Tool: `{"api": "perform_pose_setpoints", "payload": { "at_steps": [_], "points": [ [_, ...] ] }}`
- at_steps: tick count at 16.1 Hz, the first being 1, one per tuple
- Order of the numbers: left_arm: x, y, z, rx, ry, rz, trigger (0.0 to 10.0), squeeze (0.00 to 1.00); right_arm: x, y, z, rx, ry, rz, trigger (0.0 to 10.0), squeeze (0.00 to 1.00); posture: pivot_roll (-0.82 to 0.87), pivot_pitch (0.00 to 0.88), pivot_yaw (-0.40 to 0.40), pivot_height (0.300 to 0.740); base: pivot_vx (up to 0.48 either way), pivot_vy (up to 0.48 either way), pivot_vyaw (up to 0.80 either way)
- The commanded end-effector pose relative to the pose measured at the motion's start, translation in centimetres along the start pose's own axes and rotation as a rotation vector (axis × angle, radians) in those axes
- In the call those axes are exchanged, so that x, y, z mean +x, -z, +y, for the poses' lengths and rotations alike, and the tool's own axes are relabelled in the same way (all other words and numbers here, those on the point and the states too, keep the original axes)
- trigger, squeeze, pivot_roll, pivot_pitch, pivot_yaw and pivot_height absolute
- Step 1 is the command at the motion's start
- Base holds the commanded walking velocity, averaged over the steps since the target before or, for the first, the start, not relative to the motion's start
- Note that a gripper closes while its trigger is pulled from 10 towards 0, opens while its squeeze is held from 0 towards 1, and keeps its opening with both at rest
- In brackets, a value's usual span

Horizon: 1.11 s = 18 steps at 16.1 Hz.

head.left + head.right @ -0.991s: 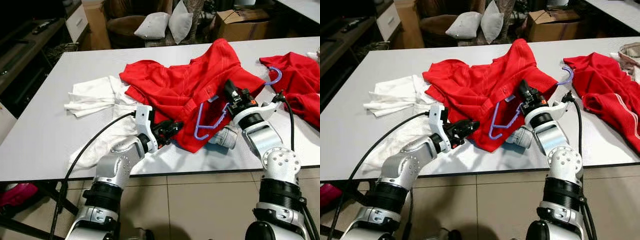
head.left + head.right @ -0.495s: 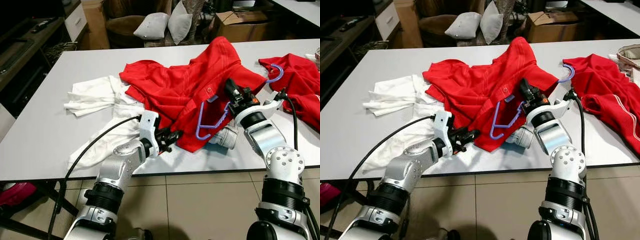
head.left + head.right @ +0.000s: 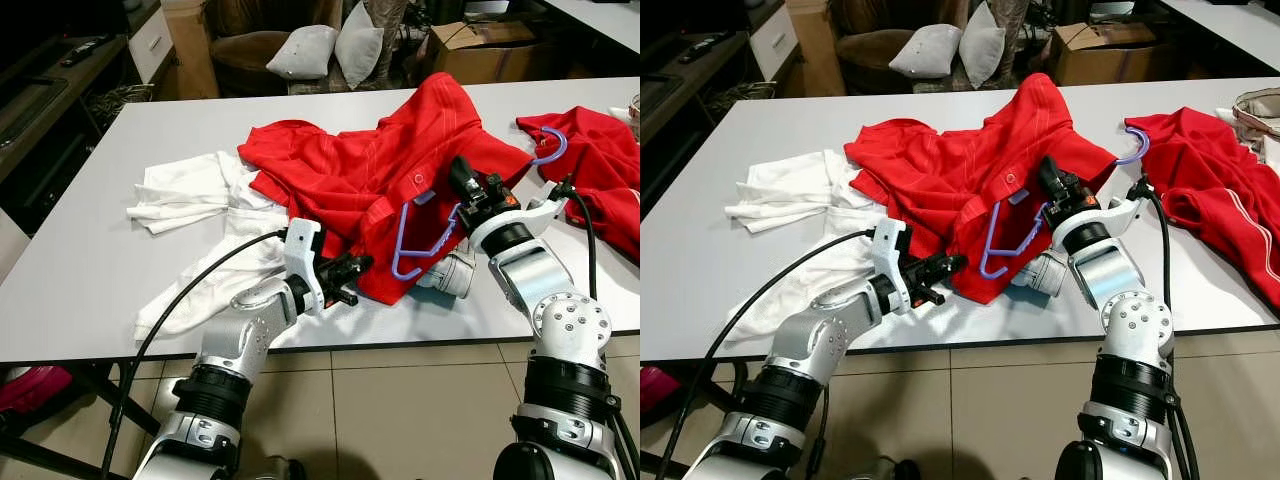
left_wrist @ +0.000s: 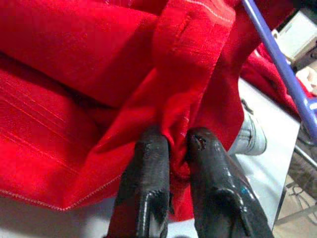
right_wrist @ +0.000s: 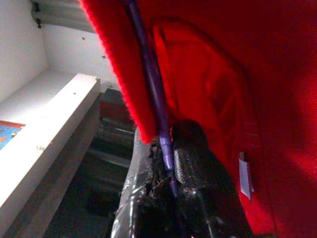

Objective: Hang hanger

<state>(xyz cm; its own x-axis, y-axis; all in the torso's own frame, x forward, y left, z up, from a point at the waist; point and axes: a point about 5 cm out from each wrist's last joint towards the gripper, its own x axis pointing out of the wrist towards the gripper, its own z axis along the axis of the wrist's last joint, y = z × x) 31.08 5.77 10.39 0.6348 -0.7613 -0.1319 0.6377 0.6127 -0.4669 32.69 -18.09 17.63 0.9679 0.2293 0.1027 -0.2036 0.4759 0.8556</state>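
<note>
A crumpled white garment (image 3: 195, 195) lies on the left part of the white table (image 3: 90, 260), its lower fold trailing toward the near edge. Just beside it to the right, the left gripper (image 3: 352, 272) reaches in low over the tabletop, a black cable running back along its silver arm. In the left wrist view its two black fingers (image 4: 148, 173) are pressed together on a fold at the lower hem of the red shirt (image 3: 360, 170), the cloth bunched between them.

The red shirt spreads over the middle of the table, one part raised into a peak toward the far side. A purple plastic hanger (image 3: 415, 240) sits against its near right portion, partly tucked into the fabric, with the triangular body showing in front of the cloth. The right gripper (image 3: 462, 205) is at the hanger's upper right; in the right wrist view its fingers (image 5: 195, 163) are closed on the thin purple bar, with red fabric draped right against them. A pale roll of cloth rests on the table below the hanger.

Further right, well apart from the first shirt, a second red garment (image 3: 600, 160) lies near the table's right edge, with the purple hanger's hook (image 3: 550, 150) curving in front of it. Beyond the table, two pale cushions (image 3: 330, 45) and a cardboard box (image 3: 485, 45) stand on the far side.
</note>
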Motion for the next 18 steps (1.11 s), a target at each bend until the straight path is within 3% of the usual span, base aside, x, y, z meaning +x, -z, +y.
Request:
{"api": "perform_pose_setpoints", "payload": {
  "at_steps": [1,3,5,6,8,11,16,18],
  "points": [
    [-0.3,-0.7,0.1,0.0,0.001,-0.042,0.0,0.0,-0.3,-0.4,0.4,-0.001,-0.014,-0.015,10.0,0.0,-0.16,0.0,0.076,0.74,0.0,0.0,0.0],
    [-1.6,-2.5,0.1,0.015,0.063,-0.132,0.0,0.0,-0.1,-0.9,0.1,0.01,0.005,-0.067,10.0,0.0,-0.15,0.0,0.07,0.74,0.0,0.0,0.0],
    [-2.2,-3.2,-0.1,0.038,0.105,-0.155,0.0,0.0,0.0,-1.1,-0.1,0.017,0.018,-0.093,10.0,0.0,-0.14,0.0,0.067,0.74,0.0,0.0,0.0],
    [-3.0,-3.8,-0.3,0.102,0.155,-0.144,0.0,0.0,0.3,-1.4,-0.2,0.039,0.027,-0.126,10.0,0.0,-0.13,0.0,0.067,0.74,0.0,0.0,0.0],
    [-4.3,-3.8,-0.7,0.297,0.234,-0.036,0.0,0.0,1.1,-2.0,-0.3,0.072,0.04,-0.172,10.0,0.0,-0.13,0.0,0.066,0.74,0.0,0.0,0.0],
    [-4.6,-3.6,-1.6,0.459,0.289,0.06,0.0,0.0,2.5,-1.9,-0.5,0.146,0.074,-0.211,10.0,0.0,-0.12,0.0,0.06,0.74,0.0,0.0,0.0],
    [-3.9,-3.7,-3.2,0.5,0.333,0.041,0.0,0.0,3.8,-1.8,-0.8,0.234,0.116,-0.267,10.0,0.0,-0.12,0.0,0.051,0.74,0.0,0.0,0.0],
    [-3.2,-4.2,-4.1,0.488,0.337,-0.01,0.0,0.0,4.4,-1.2,-0.7,0.2,0.117,-0.232,10.0,0.0,-0.12,0.0,0.046,0.74,0.0,0.0,0.0]
  ]
}}
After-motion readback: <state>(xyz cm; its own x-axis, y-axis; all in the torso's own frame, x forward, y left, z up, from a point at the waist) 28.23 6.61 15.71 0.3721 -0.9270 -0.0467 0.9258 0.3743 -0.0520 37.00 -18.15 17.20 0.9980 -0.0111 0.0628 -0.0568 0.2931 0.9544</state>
